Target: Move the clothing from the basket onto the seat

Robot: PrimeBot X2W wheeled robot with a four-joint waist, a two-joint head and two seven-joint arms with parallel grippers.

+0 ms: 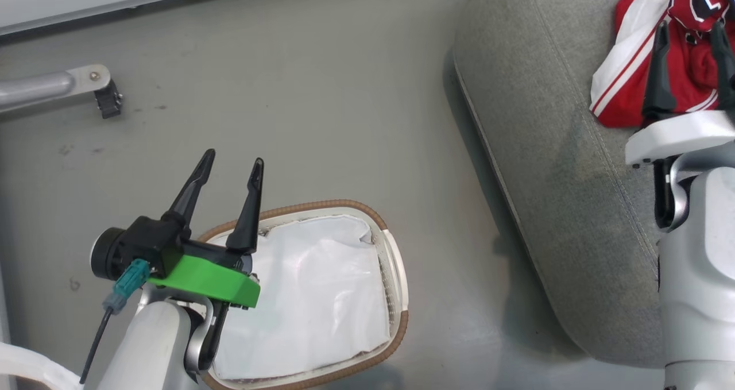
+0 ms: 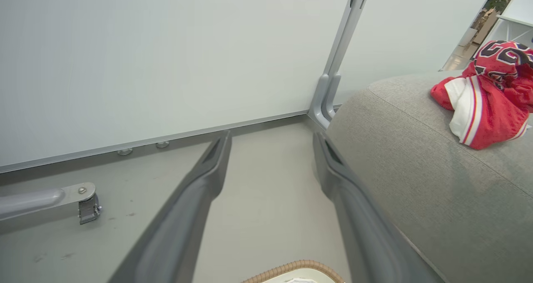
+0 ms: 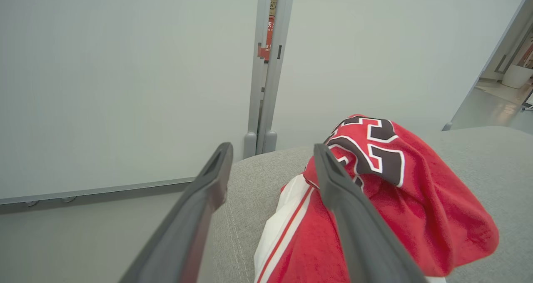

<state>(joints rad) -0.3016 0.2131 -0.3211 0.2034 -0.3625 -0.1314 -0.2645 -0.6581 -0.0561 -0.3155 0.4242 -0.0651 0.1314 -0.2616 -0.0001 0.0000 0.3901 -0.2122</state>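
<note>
The red clothing (image 1: 634, 51) with white stripes and black-and-white numerals lies bunched on the grey seat (image 1: 551, 149) at the upper right; it also shows as clothing (image 2: 487, 95) and clothing (image 3: 395, 199) in the wrist views. My right gripper (image 1: 692, 28) hovers over it, open, with nothing between its fingers. The white basket (image 1: 396, 269) with a brown woven rim stands on the floor at lower centre, holding just a white liner sheet (image 1: 310, 298). My left gripper (image 1: 232, 160) is open above the basket's far-left rim, holding nothing.
A grey floor (image 1: 321, 103) lies between basket and seat. A metal leg with a black foot (image 1: 106, 100) reaches in from the left. A pale wall panel with a metal base rail (image 2: 166, 137) stands behind the seat (image 2: 437, 183).
</note>
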